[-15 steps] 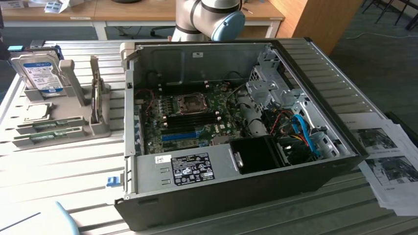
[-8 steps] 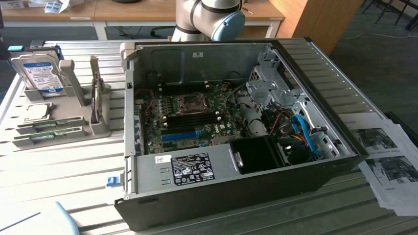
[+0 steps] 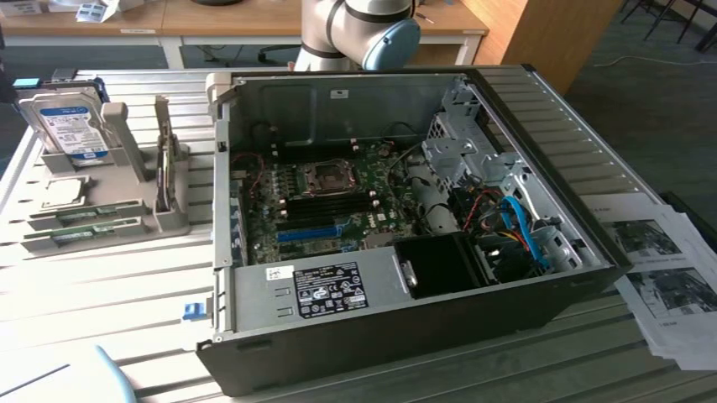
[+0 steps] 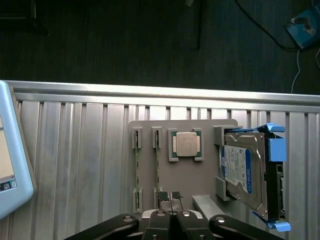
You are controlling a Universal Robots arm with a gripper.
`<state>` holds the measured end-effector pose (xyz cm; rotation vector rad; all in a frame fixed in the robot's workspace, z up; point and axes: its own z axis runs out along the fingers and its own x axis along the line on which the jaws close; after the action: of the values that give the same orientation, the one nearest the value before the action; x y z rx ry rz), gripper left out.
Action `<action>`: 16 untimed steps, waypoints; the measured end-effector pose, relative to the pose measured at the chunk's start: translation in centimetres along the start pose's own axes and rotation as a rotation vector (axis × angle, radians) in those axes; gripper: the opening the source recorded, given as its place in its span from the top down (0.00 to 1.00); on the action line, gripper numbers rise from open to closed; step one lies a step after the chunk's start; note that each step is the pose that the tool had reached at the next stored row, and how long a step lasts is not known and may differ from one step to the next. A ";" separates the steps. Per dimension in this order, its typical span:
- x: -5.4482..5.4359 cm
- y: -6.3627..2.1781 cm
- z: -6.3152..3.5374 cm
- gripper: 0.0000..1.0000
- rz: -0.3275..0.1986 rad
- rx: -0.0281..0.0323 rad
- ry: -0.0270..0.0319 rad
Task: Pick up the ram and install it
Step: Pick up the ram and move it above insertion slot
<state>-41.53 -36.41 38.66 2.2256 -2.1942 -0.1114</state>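
Note:
Two green ram sticks stand on edge in a grey holder [image 4: 170, 177], one stick [image 4: 137, 167] on the outer side and one [image 4: 157, 167] beside it. They also lie low at the holder's front [image 3: 84, 216] in the exterior view. My gripper [image 4: 169, 196] hangs above the holder with its fingertips pressed together and nothing between them, close to one end of the inner ram stick. The open computer case [image 3: 392, 218] holds the motherboard, whose dark memory slots [image 3: 327, 201] run below the processor socket.
On the holder, a silver processor chip [image 4: 186, 144] sits next to the ram, and a hard drive [image 4: 242, 170] with a blue-white label stands upright in a blue bracket. A screen edge [image 4: 10, 160] borders the ridged metal table. Printed sheets [image 3: 661, 269] lie at the exterior view's right.

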 end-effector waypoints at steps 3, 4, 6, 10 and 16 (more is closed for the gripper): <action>0.0 0.00 0.00 0.91 0.000 0.0056 0.0001; 0.0 0.01 0.00 0.91 -0.002 0.0113 0.0003; 0.0 0.02 -0.01 0.91 -0.004 0.0205 0.0005; 0.0 0.02 0.01 0.91 -0.004 0.0215 0.0005; 0.1 -0.13 2.46 0.91 -0.006 0.0217 -0.0035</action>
<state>-41.55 -36.41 36.19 2.2449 -2.2014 -0.0920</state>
